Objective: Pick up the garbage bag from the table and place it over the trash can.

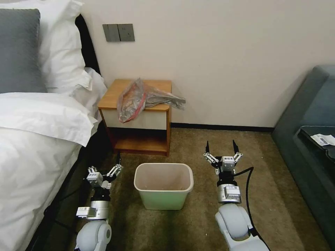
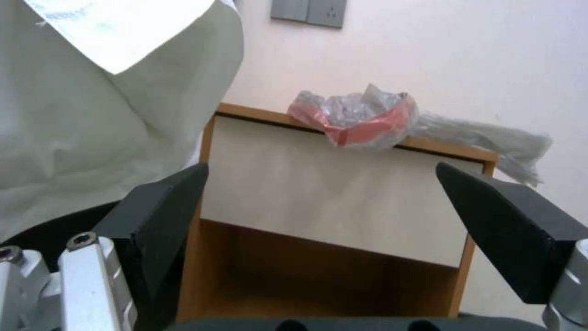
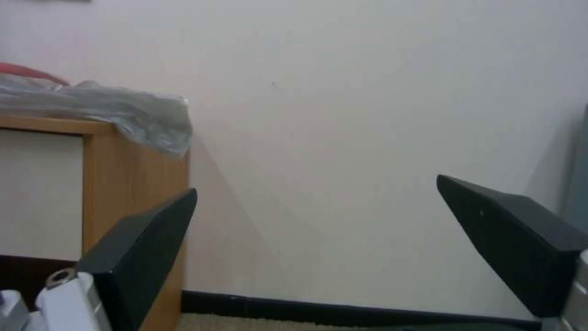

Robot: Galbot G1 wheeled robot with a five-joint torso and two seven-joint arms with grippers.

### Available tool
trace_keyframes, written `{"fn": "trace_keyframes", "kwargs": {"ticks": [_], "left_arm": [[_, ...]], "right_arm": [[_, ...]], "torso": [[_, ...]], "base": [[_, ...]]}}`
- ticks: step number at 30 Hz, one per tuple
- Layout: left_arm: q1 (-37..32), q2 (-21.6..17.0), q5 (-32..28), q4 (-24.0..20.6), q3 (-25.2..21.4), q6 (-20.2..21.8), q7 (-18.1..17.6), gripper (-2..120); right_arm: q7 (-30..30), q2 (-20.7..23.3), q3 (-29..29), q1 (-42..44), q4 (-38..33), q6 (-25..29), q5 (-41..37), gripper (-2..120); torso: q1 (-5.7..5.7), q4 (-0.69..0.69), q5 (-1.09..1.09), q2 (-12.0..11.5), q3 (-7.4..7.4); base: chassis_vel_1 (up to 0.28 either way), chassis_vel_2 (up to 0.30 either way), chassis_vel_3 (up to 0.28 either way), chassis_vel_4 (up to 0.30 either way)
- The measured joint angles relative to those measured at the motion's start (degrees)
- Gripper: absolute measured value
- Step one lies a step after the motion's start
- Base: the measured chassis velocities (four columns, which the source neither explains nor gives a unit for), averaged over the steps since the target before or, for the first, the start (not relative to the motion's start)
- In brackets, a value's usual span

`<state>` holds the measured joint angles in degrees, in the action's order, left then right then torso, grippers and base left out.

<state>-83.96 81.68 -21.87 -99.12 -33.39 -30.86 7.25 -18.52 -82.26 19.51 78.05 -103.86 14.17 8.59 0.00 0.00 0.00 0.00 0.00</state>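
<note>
I have both white-jointed arms held low and pointing forward, the left black-fingered metal gripper (image 1: 111,166) near on the left and the right black-fingered metal gripper (image 1: 221,146) slightly farther on the right, fingers spread wide, holding nothing.

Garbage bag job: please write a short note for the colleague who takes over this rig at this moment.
Left gripper: open, empty, low beside the bed, left of the trash can.
Right gripper: open, empty, low over the carpet, right of the can.
Garbage bag: lies crumpled on the table, its red-banded end drooping over the drawer front and its tail hanging past the right edge.
The can stands on the carpet in front of the table, with no liner.
Done: nothing.
Left: grasp the bag, lift it, fit it over the can.
</note>
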Motion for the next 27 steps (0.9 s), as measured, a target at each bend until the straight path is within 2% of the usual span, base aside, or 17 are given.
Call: {"fn": "trace_keyframes", "kwargs": {"ticks": [27], "left_arm": [[0.0, 0.0, 0.0, 0.0, 0.0, 0.0, 0.0, 93]], "right_arm": [[0.0, 0.0, 0.0, 0.0, 0.0, 0.0, 0.0, 100]], "torso": [[0.0, 0.0, 0.0, 0.0, 0.0]], "base": [[0.0, 0.0, 0.0, 0.0]]}}
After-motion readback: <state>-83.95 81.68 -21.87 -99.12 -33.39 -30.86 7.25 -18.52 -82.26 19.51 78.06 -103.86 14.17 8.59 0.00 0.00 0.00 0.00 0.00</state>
